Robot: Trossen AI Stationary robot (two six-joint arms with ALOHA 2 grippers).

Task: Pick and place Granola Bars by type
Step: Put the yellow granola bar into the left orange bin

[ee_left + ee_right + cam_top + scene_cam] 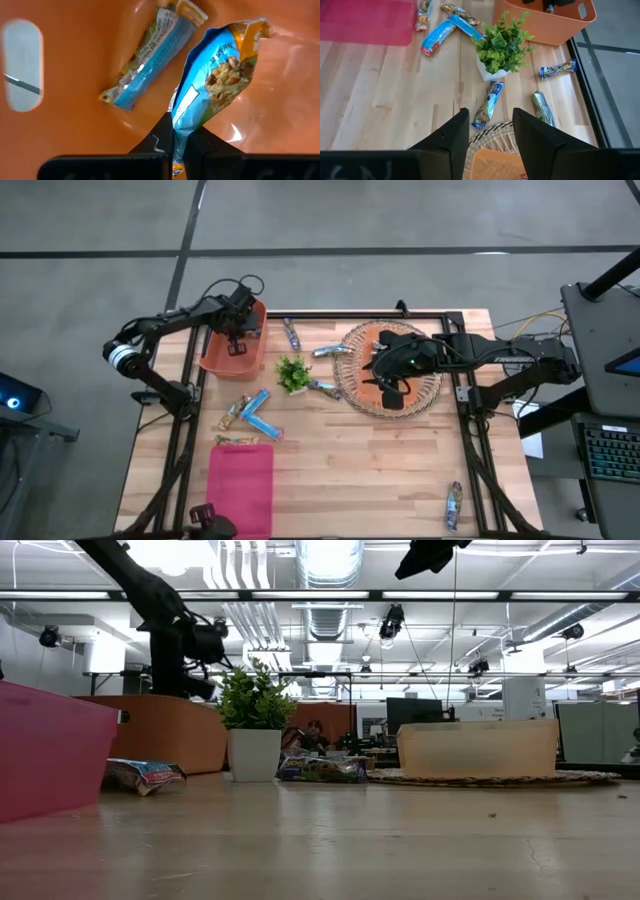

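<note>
Over orange bin (75, 65) | left fingers (162, 137) pinch blue bar (215, 85)

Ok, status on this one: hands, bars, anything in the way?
Left hand shut on a blue bar over the orange bin. Right hand open, empty, above the wicker tray. Plant sits among loose bars.

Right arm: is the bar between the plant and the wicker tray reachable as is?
Probably yes. The right gripper hangs over the wicker tray with its fingers apart and nothing held. The bar lies flat on bare wood just ahead of it. The plant stands close beside, so approach from the tray side.
</note>
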